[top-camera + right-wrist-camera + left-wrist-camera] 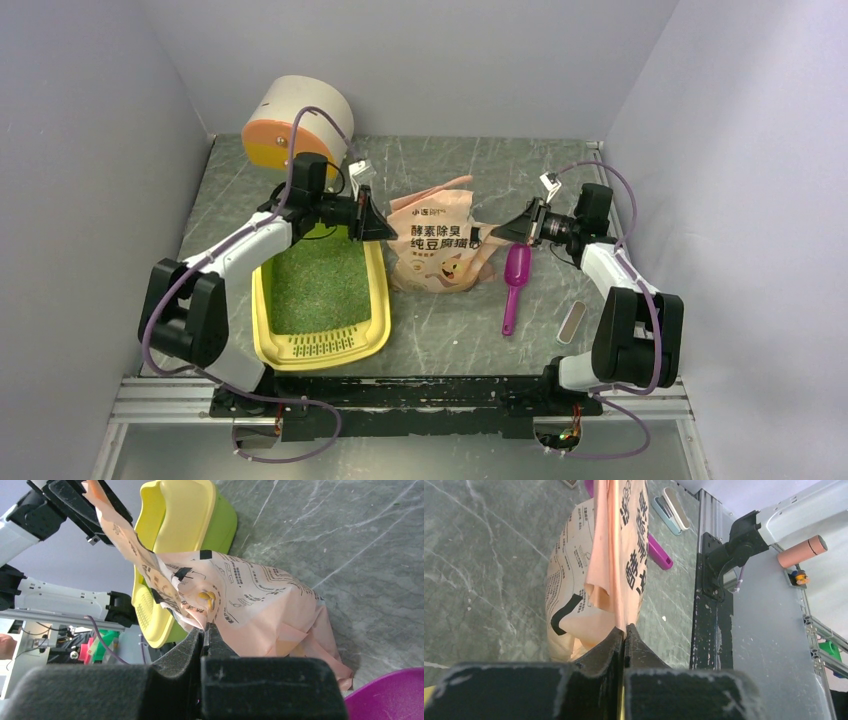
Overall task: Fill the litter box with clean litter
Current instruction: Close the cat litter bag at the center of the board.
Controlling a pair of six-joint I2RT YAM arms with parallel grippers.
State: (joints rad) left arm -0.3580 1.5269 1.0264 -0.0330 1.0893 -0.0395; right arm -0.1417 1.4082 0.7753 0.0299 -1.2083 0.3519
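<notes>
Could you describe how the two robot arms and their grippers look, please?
The left arm and right arm have white links between bulky black joints. A thin purple cable loops along each. The left gripper and right gripper are black, with wedge-shaped fingers tapering to thin tips, their edges scuffed pale.

Litter [318, 280] in litter box [262, 322], bag [440, 252] to its right, scoop [516, 285] beyond, cylinder [295, 125] behind box

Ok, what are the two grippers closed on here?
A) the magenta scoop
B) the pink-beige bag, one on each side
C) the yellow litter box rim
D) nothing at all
B: the left gripper and the right gripper each pinch the paper of the bag, while the scoop lies untouched beside it.
</notes>
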